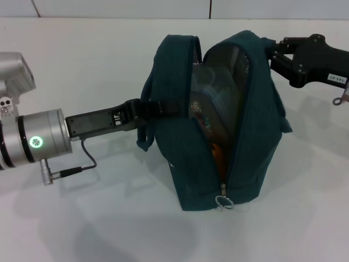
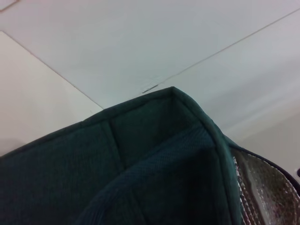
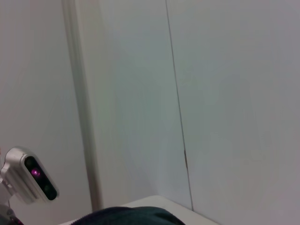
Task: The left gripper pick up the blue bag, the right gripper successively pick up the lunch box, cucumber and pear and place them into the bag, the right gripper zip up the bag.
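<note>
The blue bag (image 1: 218,125) stands upright on the white table with its mouth gaping and its zip undone down to the ring pull (image 1: 224,202). Inside I see the clear lunch box (image 1: 203,109) with its sticker and, below it, a patch of orange pear (image 1: 218,156). The cucumber is hidden. My left gripper (image 1: 155,107) is shut on the bag's left wall by the handle strap. My right gripper (image 1: 271,52) is shut on the bag's far right top edge. Teal fabric (image 2: 140,164) and foil lining (image 2: 267,187) fill the lower part of the left wrist view.
White table (image 1: 82,218) lies all around the bag. The right wrist view shows a pale wall, the bag's top edge (image 3: 131,215) and the left arm's wrist camera (image 3: 29,180). A small metal ring (image 1: 340,100) hangs under the right arm.
</note>
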`<state>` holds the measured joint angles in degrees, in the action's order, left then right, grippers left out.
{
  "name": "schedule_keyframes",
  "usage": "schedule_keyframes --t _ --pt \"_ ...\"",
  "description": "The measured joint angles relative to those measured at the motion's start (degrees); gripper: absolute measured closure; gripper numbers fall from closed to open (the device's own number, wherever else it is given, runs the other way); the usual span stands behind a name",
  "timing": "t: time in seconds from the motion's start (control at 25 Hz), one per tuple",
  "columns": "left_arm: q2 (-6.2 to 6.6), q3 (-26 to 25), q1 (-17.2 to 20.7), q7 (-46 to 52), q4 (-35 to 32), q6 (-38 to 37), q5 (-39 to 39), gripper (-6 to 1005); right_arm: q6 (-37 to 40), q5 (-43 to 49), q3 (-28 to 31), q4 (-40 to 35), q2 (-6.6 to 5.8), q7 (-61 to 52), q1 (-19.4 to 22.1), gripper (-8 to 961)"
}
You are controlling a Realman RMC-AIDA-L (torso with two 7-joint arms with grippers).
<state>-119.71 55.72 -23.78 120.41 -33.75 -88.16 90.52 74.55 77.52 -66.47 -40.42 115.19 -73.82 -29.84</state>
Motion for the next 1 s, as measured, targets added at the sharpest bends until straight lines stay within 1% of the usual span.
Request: schedule_keyframes --t 0.2,0.4,0.56,0.64,0.76,0.84,0.92,1.0 --pt "0.08 -0.06 0.28 0.0 0.0 0.16 0.01 956 -0.21 0.26 0.1 -0.08 -0.07 -0.11 0.11 768" --pt "0.1 -0.08 0.74 0.0 0.0 0.61 0.01 955 0.2 0.25 0.14 -0.29 -0.5 -0.08 0.56 544" --pt "0.1 -0.47 1.21 0.0 0.01 0.78 -0.07 955 1.2 -0.14 0.5 -1.06 -0.64 0.34 2.18 470" --pt "0.07 -0.71 1.3 0.0 0.01 0.79 -0.09 955 2.76 -0.32 1.74 -2.06 -0.5 0.89 3.53 433" --pt "0.05 -0.78 1.37 -0.08 0.01 0.8 -0.1 955 6.63 -0.45 5.5 -3.08 -0.08 1.99 5.5 378" --pt "0.03 -0.79 1.38 -0.15 0.01 0.8 -0.11 955 11.88 -0.62 8.4 -3.08 -0.04 3.13 6.25 341" --pt "0.02 -0.88 1.37 -0.17 0.01 0.8 -0.12 955 16.96 -0.65 9.98 -2.96 -0.22 4.18 6.63 341" --pt "0.01 -1.19 1.35 -0.18 0.01 0.8 -0.12 955 22.03 -0.03 10.37 -3.21 -0.49 5.33 7.17 342"
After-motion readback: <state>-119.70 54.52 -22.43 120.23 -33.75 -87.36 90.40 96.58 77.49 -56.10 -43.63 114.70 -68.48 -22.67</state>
